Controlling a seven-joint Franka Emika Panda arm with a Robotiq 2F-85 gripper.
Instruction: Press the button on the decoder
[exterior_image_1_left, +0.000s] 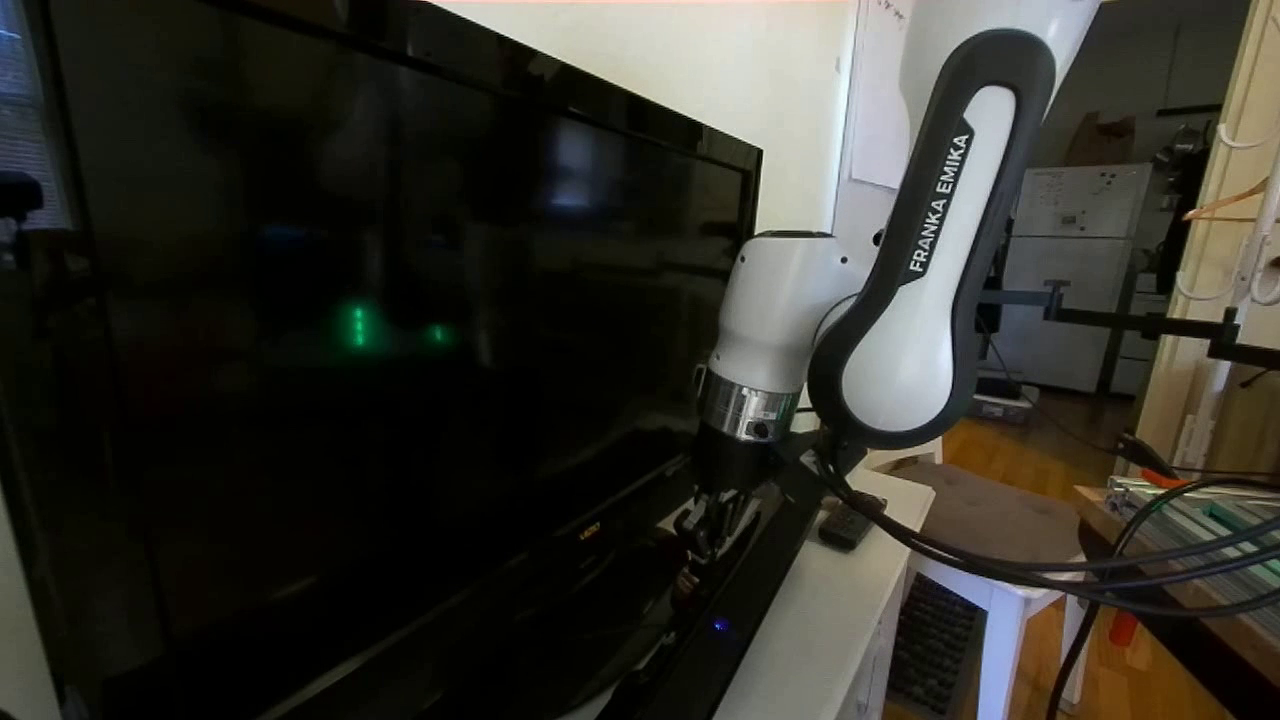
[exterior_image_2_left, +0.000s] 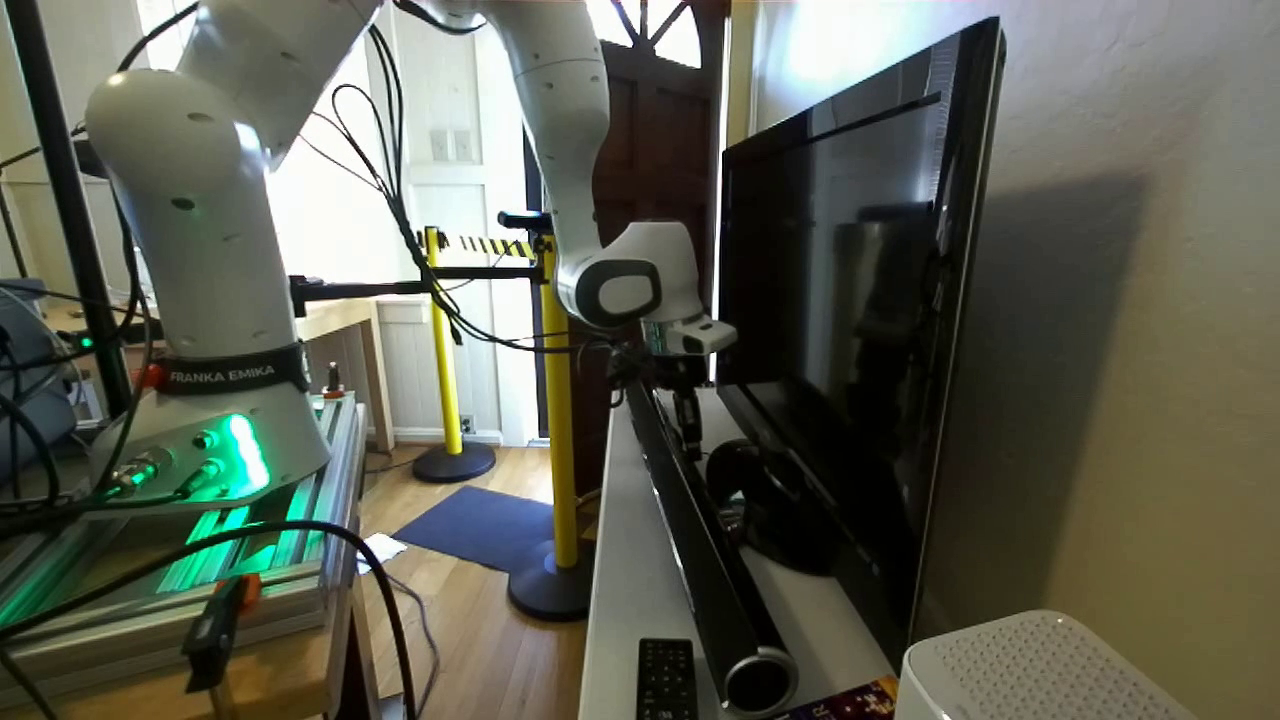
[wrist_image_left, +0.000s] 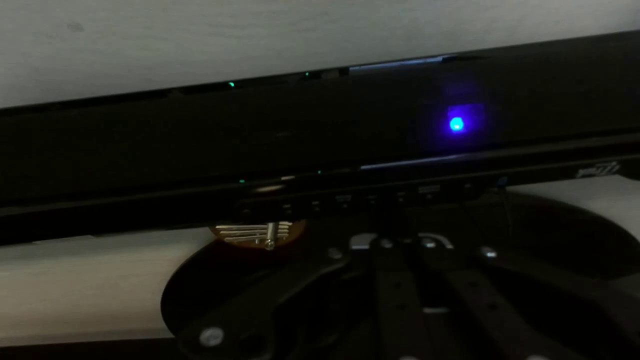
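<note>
The decoder (exterior_image_2_left: 692, 515) lies on the tabletop (exterior_image_2_left: 632, 580), long axis roughly along the TV screen (exterior_image_2_left: 790, 300), silver-rimmed end (exterior_image_2_left: 758, 684) facing out in an exterior view, closed fingers (exterior_image_2_left: 689, 418) at its screen-side edge.

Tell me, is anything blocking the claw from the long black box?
Nothing I can see. The claw is close to the long black box, at its edge nearest the TV; no other object shows between them. Whether they touch, I can't tell.
</note>
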